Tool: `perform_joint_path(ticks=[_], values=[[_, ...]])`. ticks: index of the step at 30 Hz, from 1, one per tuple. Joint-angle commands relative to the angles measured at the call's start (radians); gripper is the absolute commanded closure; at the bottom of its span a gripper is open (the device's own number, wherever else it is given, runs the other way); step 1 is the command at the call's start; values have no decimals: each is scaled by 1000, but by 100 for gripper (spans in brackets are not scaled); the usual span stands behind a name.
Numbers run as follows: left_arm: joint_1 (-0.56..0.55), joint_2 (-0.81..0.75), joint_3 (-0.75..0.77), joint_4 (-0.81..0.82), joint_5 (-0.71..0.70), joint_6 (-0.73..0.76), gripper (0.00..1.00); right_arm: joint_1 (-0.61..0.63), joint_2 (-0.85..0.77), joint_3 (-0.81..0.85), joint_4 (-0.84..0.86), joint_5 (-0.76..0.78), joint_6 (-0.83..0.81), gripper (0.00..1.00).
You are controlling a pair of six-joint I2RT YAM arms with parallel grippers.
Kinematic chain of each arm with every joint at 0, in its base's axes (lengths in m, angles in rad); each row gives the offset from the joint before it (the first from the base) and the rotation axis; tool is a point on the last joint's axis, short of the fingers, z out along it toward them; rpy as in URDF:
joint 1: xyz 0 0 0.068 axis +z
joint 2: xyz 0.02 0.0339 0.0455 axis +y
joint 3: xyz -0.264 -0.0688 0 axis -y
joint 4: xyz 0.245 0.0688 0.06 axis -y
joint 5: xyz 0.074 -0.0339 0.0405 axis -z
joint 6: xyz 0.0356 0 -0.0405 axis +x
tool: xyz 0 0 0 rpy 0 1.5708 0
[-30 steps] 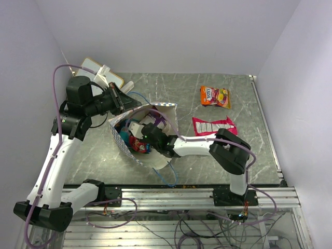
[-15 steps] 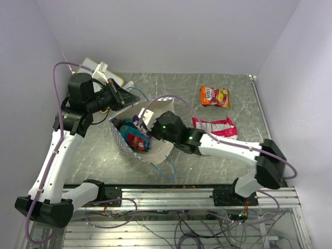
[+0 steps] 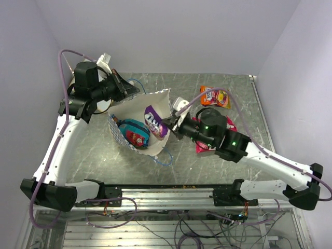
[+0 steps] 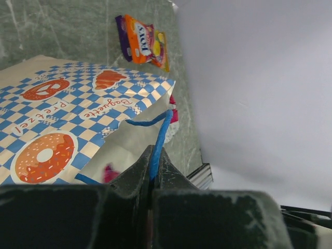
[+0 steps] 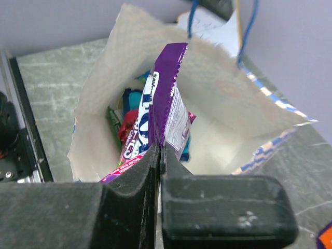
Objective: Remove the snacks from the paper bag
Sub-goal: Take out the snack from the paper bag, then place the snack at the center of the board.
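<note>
Right gripper (image 3: 168,123) has pulled out of the paper bag (image 3: 153,102), pinching a purple snack packet (image 3: 155,120). Left gripper (image 4: 154,162) clamps the blue cord handle (image 4: 161,136).

Right gripper (image 5: 158,155) pinching purple packet (image 5: 167,98) above paper bag (image 5: 228,98)

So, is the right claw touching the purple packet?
Touching. The right wrist view shows the right claw shut on the purple packet by its lower edge.

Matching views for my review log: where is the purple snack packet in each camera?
Top external: purple packet, centre, at the paper bag mouth, pinched by the right gripper.
Left wrist: not visible.
Right wrist: centre, upright above the bag.
Shared landmark: the paper bag.
</note>
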Motion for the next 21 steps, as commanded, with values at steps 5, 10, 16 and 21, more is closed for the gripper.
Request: perform_joint_path(ticks=[5,10,16,21], values=[[-5,51,90,-123,-82,190,93,-9,-42,234,4,257,-143,100],[-5,42,46,-128,-121,256,93,-114,11,300,49,310,-201,100],[-5,42,65,-168,-99,275,93,-425,113,317,32,265,-197,100],[-5,23,61,-157,-68,261,93,-659,200,237,117,212,-220,100]])
